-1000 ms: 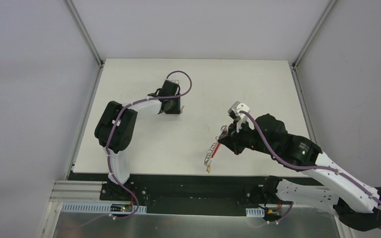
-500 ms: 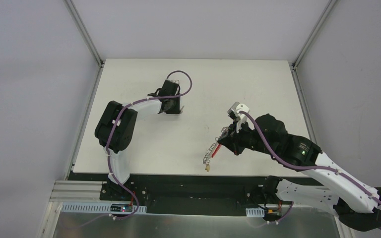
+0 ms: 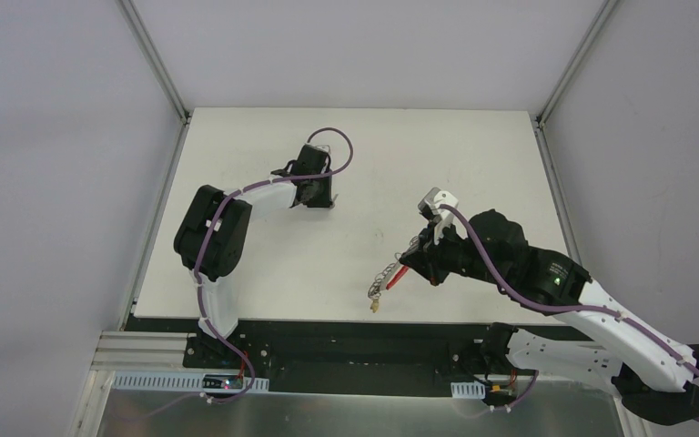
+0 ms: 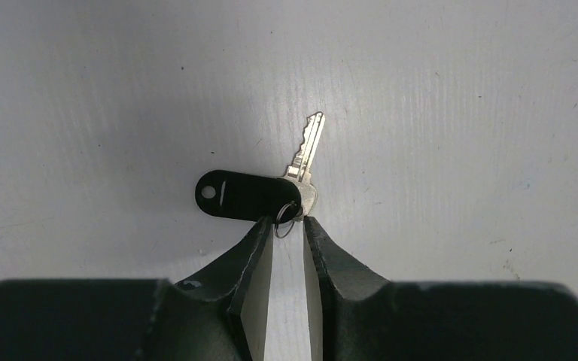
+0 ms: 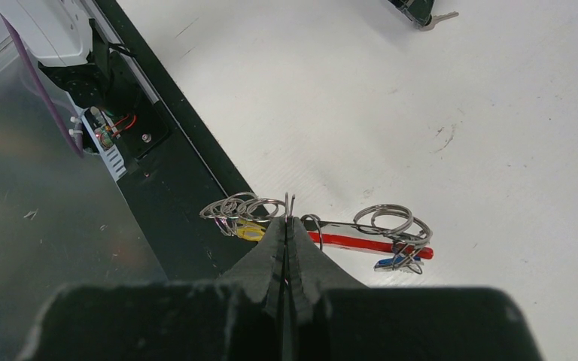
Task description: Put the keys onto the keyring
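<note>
On the white table [image 3: 373, 155], seen from above, we find the left gripper [image 4: 287, 226] at about 11 o'clock from the centre and the right gripper [image 5: 287, 219] at about 4 o'clock, well apart. In the left wrist view the black-headed key [image 4: 248, 195] lies flat just ahead of the fingertips, its dark head toward 9 o'clock and its metal blade pointing to 1 o'clock. The left jaws stand slightly parted, with bare table showing between them, and the key's small wire ring [image 4: 287, 216] sits in the gap at their tips. We cannot tell whether they touch it.

The right jaws are pressed together, pinching one thin wire loop of the keyring [image 5: 382, 218]. From above, the bunch trails from that gripper toward 7 o'clock. Its yellowish tag [image 5: 250, 230] ends up near the table's front edge. In the right wrist view the red strap [image 5: 350, 241] runs toward 3 o'clock, and the blue-headed key [image 5: 393, 262] lies among the rings at its far end.
</note>
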Robot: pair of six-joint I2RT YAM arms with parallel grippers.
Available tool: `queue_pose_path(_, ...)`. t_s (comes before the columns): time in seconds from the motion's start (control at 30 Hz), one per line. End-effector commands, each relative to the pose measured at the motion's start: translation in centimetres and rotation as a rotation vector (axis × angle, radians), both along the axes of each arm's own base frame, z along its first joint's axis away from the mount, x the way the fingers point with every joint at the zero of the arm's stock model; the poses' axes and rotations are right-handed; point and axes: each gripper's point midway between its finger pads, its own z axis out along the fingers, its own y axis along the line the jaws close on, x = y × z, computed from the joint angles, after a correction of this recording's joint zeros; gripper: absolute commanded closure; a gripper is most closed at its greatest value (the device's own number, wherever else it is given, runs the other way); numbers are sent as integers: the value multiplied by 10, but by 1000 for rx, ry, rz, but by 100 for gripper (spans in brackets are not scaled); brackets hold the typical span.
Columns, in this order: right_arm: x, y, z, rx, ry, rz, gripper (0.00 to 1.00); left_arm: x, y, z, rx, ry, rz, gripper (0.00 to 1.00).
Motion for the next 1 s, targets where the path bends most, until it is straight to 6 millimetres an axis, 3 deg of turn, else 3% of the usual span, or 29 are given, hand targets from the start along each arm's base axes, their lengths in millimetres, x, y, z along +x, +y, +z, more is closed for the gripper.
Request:
queue_pose_path(0.0, 1, 5, 18, 78, -25, 0, 100, 7, -6, 6, -18, -11, -1, 81)
queue_pose_path(0.23, 2, 5, 17, 75, -25, -3, 100, 10, -8, 5, -22, -8, -4, 87)
queue_pose_path(0.43, 2, 5, 18, 76, -24, -1, 100, 13, -6, 9, -12, -24, -1, 100)
queue_pose_path(0.57, 1, 6, 18, 78, -22, 2, 100, 12, -9, 18, -23, -43, -21, 100)
queue_pose_path(0.8, -2, 8, 21, 85, -19, 23, 100, 1, -21, 77, -58, -180, -108, 100)
queue_pose_path(0.97, -7, 10, 27, 99, -15, 52, 100, -23, -33, 132, -130, -262, -213, 100)
